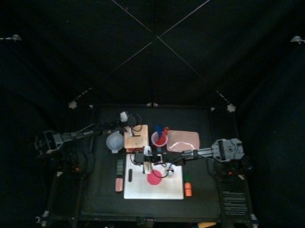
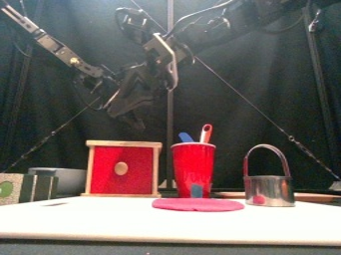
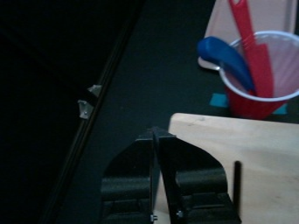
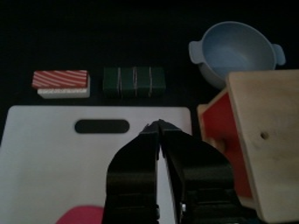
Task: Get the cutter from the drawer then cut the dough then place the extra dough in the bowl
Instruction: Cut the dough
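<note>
Two grippers, the left gripper (image 3: 156, 138) and the right gripper (image 4: 156, 131), hang above the black table (image 1: 95, 191), each with its jaws pressed together. The cutter (image 2: 269, 177) stands upright near the pink dough (image 2: 197, 204) on the white cutting board (image 2: 80, 212). Black curtains (image 2: 286, 90) hang behind.

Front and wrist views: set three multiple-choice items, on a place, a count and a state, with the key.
1. From the front, the metal cutter stands, relative to the red cup: A. left; B. right; C. inside.
2. Toy knives in the red cup: A. one; B. two; C. three.
3. The right gripper is: A. wide open; B. shut on the metal cutter; C. shut, empty.
Key: 1 B, it stands upright right of the cup. 2 B, a blue knife and a red knife stick out. 3 C, its jaws meet above the white board with nothing between.
</note>
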### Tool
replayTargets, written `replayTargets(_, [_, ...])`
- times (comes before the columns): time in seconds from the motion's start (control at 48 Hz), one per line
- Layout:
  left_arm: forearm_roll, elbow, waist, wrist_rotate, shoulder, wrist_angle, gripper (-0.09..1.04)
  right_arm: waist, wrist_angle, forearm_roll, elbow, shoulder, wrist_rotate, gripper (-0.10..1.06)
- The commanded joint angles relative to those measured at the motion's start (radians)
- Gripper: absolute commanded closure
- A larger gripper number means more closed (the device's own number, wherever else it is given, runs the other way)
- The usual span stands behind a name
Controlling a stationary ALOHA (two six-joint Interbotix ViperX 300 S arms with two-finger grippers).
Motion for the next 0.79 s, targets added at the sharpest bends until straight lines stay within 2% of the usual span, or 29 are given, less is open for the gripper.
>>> replayTargets(0.021, [-0.04,0.032,-0.075,-0.002,-0.049,-0.069,0.51,0.002,-0.015,0.005,0.055,-0.1,0.002,0.72])
replayTargets(0.229, [-0.115,0.103,-0.229,0.0,-0.092,-0.173,0.51,-0.003,-0.071,0.054,0.196,-0.207,0.0,0.72])
replayTargets(0.438, [-0.178,0.164,-0.35,0.0,-0.109,-0.276,0.51,-0.003,-0.071,0.071,0.311,-0.336,0.0,0.72])
replayTargets(0.646, [-0.204,0.233,-0.451,-0.003,-0.097,-0.436,0.51,0.005,-0.038,0.078,0.411,-0.44,0.002,0.7])
replayTargets(0.792, [-0.221,0.273,-0.511,-0.009,-0.091,-0.541,0.51,0.023,0.011,0.11,0.453,-0.477,0.002,0.69])
